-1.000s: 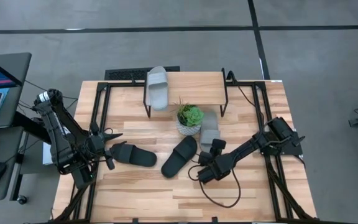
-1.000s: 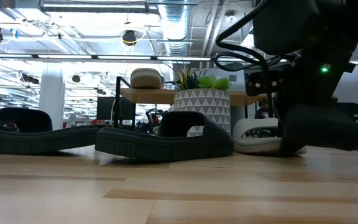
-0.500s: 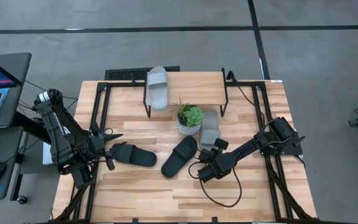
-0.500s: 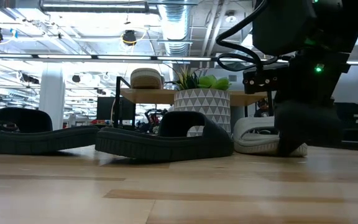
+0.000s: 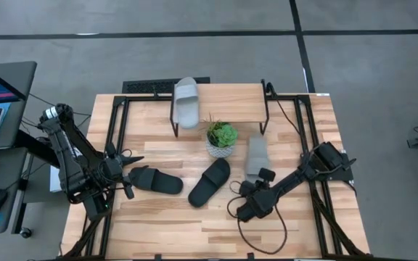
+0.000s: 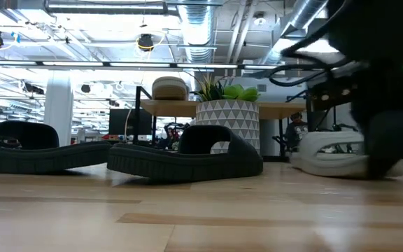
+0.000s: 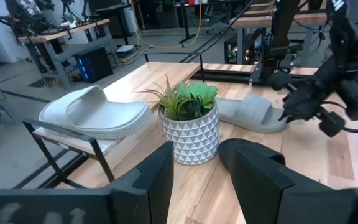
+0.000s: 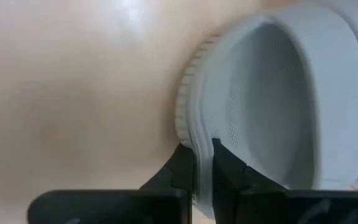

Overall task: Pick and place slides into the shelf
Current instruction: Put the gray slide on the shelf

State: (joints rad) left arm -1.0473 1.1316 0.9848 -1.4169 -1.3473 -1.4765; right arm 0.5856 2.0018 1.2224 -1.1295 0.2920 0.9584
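- The grey slide on the right has shifted since a moment ago: it was lying just beside the plant pot, and now it sits farther right on the desk, clear of the pot, with its heel end towards the shelf.
- The right pincer has moved with it and is clamped on the rim at the near end of that slide; the wrist camera shows both fingers pinching the edge.
- The other grey slide lies on the left part of the shelf top, slightly shifted.
- Two black slides stay put on the desk: one just before the pot, the other to its left.
- The left pincer hangs at the left black slide's end, fingers apart, unmoved.
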